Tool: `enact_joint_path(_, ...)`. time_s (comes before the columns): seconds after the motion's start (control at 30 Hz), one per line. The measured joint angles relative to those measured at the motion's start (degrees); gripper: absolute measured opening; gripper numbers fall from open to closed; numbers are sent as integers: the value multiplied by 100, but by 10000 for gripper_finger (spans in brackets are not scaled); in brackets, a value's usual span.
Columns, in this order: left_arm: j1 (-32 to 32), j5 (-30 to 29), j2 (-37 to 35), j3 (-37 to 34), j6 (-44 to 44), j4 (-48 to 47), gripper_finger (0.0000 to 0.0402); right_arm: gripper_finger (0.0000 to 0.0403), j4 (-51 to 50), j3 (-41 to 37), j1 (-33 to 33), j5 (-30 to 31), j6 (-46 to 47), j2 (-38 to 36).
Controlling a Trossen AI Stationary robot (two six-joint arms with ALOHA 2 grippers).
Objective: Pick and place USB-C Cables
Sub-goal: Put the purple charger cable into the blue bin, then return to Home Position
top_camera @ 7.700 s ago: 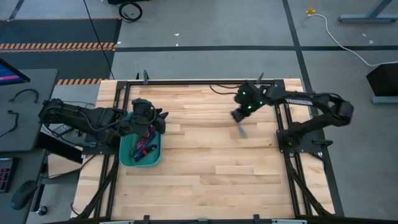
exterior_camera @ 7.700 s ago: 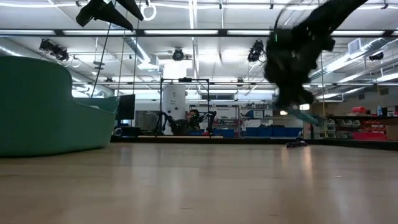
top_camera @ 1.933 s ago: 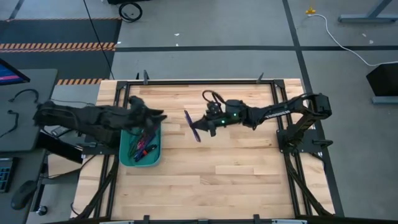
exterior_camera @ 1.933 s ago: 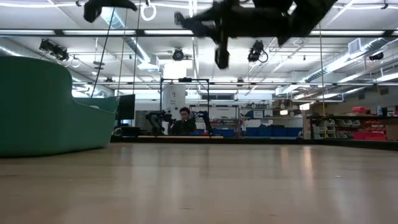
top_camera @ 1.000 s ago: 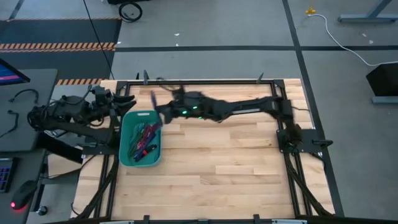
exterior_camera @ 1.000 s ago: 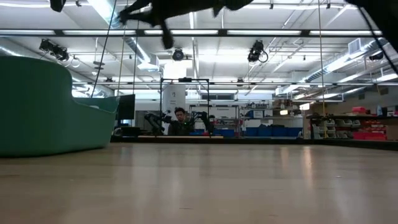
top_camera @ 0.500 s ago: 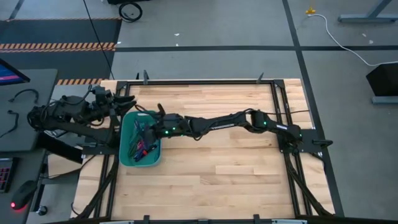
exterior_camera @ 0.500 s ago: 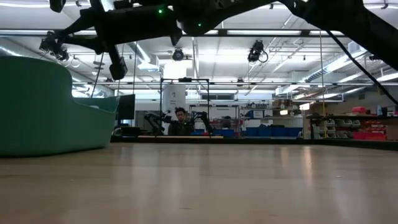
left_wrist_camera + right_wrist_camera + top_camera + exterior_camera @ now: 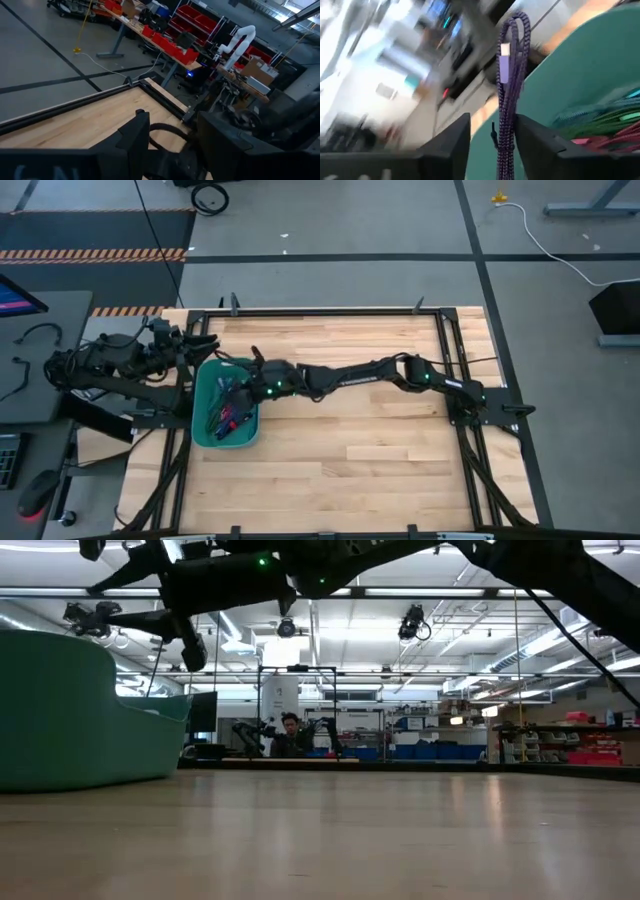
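My right arm reaches across the table, and its gripper [image 9: 238,387] hangs over the teal tray [image 9: 225,442] at the table's left. In the right wrist view a purple USB-C cable bundle [image 9: 509,75] stands upright between the gripper's [image 9: 492,122] parted fingers, above the tray's wall [image 9: 580,70]. Several more cables [image 9: 226,416] in green, red and blue lie in the tray [image 9: 602,125]. My left gripper [image 9: 198,343] waits open beyond the tray's far left corner, with nothing between its fingers [image 9: 135,137]. My right gripper's fingers [image 9: 452,145] stand apart on either side of the purple cable's lower part [image 9: 505,140]. A gap shows on one side. Whether the other finger touches the cable, I cannot tell.
The black frame rails [image 9: 320,311] run around the wooden tabletop [image 9: 350,440]. The right arm's links [image 9: 350,375] stretch low across the table's middle. The low view shows the tray's wall [image 9: 80,710] at the left and a person far off in the room.
My right gripper has gone toward the table's left and near edges and down, from beside the tray's far right corner to over the tray. The purple cable has come along with it.
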Motion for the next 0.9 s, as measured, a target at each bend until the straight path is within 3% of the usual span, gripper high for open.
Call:
enact_joint_path(0.1,0,3,0,0,-47,-12,172,171,-165,-2,-288,-1084,-177,-152)
enact_joint_path(0.17,0,14,3,0,-159,-30,172,174,-232,-2,-454,-1350,-137,-304)
enact_joint_path(0.3,2,235,13,0,-336,-73,172,170,-604,-2,-604,-1276,-332,-606)
enact_joint_path(0.37,2,351,17,0,-430,-73,172,167,-1261,-2,-615,-1246,-730,-828)
enact_joint_path(0.63,2,503,241,2,-650,-63,172,162,-5421,-172,-391,328,-3571,-2104)
enact_joint_path(0.77,-2,602,459,2,-727,-57,172,162,-6633,-975,-258,321,-4596,-2983)
enact_joint_path(0.9,-68,646,707,2,-866,-56,172,162,-6547,-2473,-281,98,-4530,-4225)
